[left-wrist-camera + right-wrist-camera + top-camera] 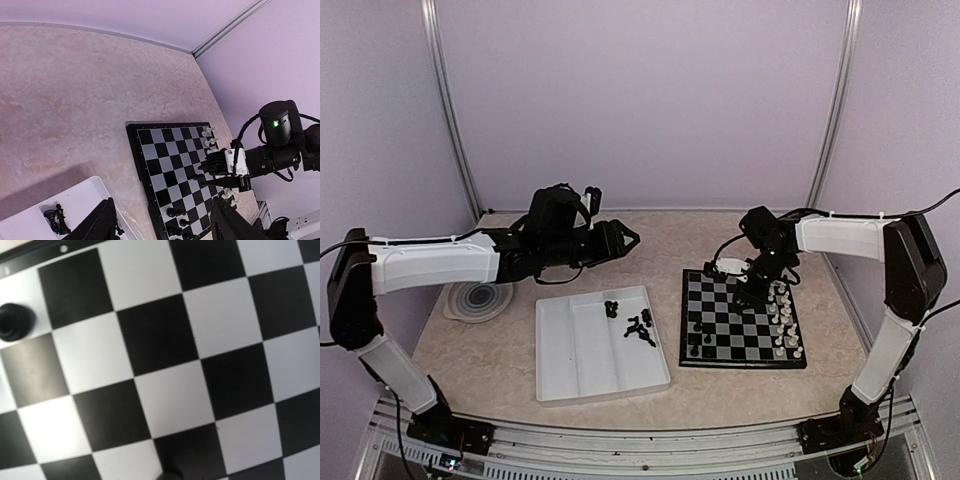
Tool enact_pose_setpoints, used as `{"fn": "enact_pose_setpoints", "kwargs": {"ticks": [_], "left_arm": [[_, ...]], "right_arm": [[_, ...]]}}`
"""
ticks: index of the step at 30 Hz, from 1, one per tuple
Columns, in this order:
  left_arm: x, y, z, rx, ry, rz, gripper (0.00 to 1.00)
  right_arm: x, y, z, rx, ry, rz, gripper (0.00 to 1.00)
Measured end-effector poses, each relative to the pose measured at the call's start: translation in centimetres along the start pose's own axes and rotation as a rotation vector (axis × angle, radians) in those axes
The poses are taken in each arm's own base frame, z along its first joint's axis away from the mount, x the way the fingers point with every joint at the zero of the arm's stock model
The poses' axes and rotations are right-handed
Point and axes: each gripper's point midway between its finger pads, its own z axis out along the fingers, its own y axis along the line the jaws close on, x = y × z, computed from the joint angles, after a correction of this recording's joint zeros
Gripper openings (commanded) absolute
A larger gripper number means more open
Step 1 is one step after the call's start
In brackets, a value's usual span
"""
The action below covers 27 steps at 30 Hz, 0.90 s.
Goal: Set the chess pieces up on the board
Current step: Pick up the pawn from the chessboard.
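Note:
The chessboard (740,322) lies right of centre and also shows in the left wrist view (170,165). A few black chess pieces (697,341) stand on its near left squares. Several more black pieces (632,322) lie in the white tray (590,375). My right gripper (752,292) is low over the board. In the left wrist view its fingertips (204,169) are partly open near a small black piece (195,176) that touches a square. My left gripper (620,238) is open and empty, raised above the table behind the tray. The right wrist view shows only board squares and one black piece (12,322).
White chess pieces (785,322) stand along the board's right side. A round grey coaster (478,298) lies at the left. Pale walls enclose the table.

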Motion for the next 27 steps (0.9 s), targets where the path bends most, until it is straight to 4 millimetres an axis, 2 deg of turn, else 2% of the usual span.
{"fn": "enact_pose_setpoints", "kwargs": {"ticks": [7,12,17,23,27], "left_arm": [[0.2,0.1,0.1,-0.004,0.005,0.0,0.64],[0.5,0.4,0.3,-0.011,0.015,0.001,0.64],[0.7,0.5,0.5,-0.009,0.024,0.002,0.64],[0.9,0.5,0.5,-0.007,0.032,0.002,0.63],[1.0,0.5,0.5,-0.011,0.036,0.003,0.63]], "right_arm": [[0.9,-0.5,0.7,0.004,0.025,0.026,0.29],[1.3,-0.7,0.9,0.01,0.038,0.031,0.19],[1.6,-0.6,1.2,0.001,0.052,0.038,0.16],[1.9,-0.4,1.7,-0.017,0.069,0.046,0.03],[1.7,-0.3,1.6,-0.025,0.068,0.055,0.0]]}}
